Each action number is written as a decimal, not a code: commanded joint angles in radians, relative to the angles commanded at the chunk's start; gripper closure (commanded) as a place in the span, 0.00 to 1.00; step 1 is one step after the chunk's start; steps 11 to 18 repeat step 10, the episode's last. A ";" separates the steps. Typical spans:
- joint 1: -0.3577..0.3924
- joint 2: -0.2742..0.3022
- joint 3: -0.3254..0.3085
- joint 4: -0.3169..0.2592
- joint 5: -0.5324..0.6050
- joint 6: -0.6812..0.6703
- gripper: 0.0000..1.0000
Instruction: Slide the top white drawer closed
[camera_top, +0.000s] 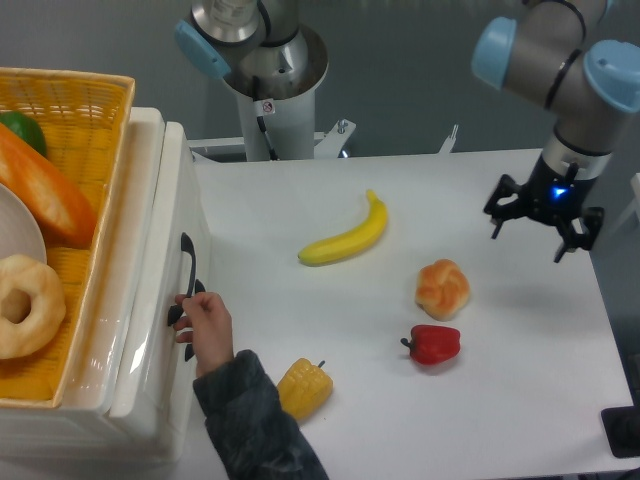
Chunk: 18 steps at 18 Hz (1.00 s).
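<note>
The white drawer unit (150, 300) stands at the left edge, seen from above, its front facing right. The top white drawer's front panel (188, 200) carries a thin black curved handle (186, 255); a second black handle sits just below and beside it. I cannot tell how far the drawer stands out. A person's hand (207, 322) rests on the handles. My gripper (538, 232) is open and empty, hanging over the table's right side, far from the drawer.
A yellow wicker basket (100, 110) with food sits on top of the unit. On the table lie a banana (345, 240), a bread roll (443, 288), a red pepper (433, 344) and a yellow pepper (305, 388). The person's sleeve (250, 420) comes in from the bottom.
</note>
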 joint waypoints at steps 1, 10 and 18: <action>0.008 -0.012 0.002 0.003 0.009 0.041 0.00; 0.003 -0.045 0.002 0.066 0.170 0.114 0.00; 0.003 -0.045 0.002 0.066 0.170 0.114 0.00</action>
